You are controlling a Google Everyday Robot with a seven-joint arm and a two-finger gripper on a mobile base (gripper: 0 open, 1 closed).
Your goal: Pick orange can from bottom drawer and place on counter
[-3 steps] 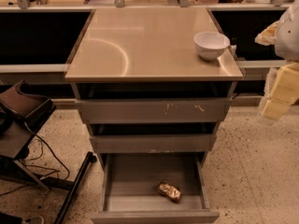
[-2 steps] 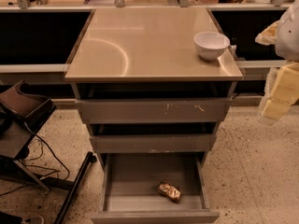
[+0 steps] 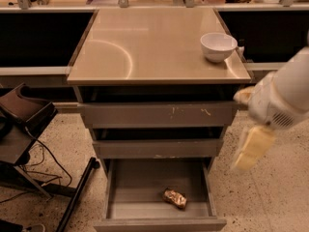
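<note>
The orange can (image 3: 175,198) lies on its side in the open bottom drawer (image 3: 159,223), right of the middle and near the front. The two drawers above are pushed in. The counter (image 3: 145,42) is the glossy tan top of the cabinet, with a curved reflection mark on its left. My white arm comes in from the right. My gripper (image 3: 252,148) hangs beside the cabinet's right side, at the height of the middle drawer, above and to the right of the can. It holds nothing that I can see.
A white bowl (image 3: 218,46) stands at the counter's right edge. A dark stand (image 3: 24,115) with cables and a black leg (image 3: 77,197) is on the speckled floor to the left. Dark shelves flank the cabinet at the back.
My arm has swung down and left, from the right edge to beside the cabinet's right side. The can, the bowl and the drawers have not moved.
</note>
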